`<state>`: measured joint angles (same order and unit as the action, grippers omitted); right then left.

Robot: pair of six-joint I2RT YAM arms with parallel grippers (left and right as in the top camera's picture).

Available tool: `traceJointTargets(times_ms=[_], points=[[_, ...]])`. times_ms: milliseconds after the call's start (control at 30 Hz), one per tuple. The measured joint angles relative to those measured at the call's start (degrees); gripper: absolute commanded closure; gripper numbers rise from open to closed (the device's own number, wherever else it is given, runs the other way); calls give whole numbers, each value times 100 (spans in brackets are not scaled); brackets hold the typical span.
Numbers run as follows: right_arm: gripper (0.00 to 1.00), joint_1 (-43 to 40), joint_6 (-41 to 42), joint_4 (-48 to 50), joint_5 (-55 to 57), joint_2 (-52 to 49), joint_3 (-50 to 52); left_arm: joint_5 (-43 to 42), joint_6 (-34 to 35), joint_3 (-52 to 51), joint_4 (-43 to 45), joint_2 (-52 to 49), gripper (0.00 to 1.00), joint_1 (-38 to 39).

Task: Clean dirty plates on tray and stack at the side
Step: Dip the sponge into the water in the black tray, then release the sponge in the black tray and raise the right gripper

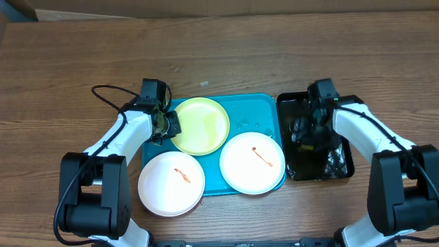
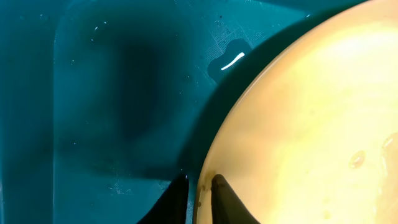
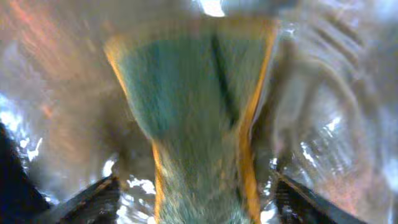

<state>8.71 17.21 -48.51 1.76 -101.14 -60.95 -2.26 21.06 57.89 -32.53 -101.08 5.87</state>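
Observation:
The yellow-green plate (image 1: 202, 123) lies at the back left of the turquoise tray (image 1: 257, 106), with no smear on it. My left gripper (image 1: 167, 125) sits at its left edge. In the left wrist view the fingers (image 2: 229, 200) stand close together astride the rim of the plate (image 2: 311, 124), slightly open. A white plate (image 1: 252, 162) and a second white plate (image 1: 171, 183), which overhangs the tray's front-left corner, each carry an orange-red smear. My right gripper (image 1: 309, 130) hangs over the black tray (image 1: 346, 168), open wide. A green sponge (image 3: 193, 118) with orange edges lies loose between its fingers (image 3: 93, 199).
The black tray stands right against the turquoise tray's right side, and its floor looks shiny and wet. A water drop (image 2: 231, 60) sits on the turquoise tray near the yellow-green plate. Bare wooden table (image 1: 226, 55) stretches behind both trays. A black cable (image 1: 110, 96) loops behind my left arm.

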Motion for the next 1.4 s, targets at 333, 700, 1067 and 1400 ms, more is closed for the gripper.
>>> traceJointTargets(times_ms=[333, 700, 1067, 1400], points=[[20, 0, -76, 352, 516, -26, -177, 2, 0, 0, 0, 0, 68, 0], [5, 0, -96, 1176, 570, -50, 13, 20, 2, 0, 2, 0, 58, 0], [0, -74, -92, 334, 573, -76, -879, 20, 2, 0, 2, 2, 58, 0], [0, -1117, -94, -264, 549, -76, -1781, 20, 2, 0, 236, 0, 59, 0]])
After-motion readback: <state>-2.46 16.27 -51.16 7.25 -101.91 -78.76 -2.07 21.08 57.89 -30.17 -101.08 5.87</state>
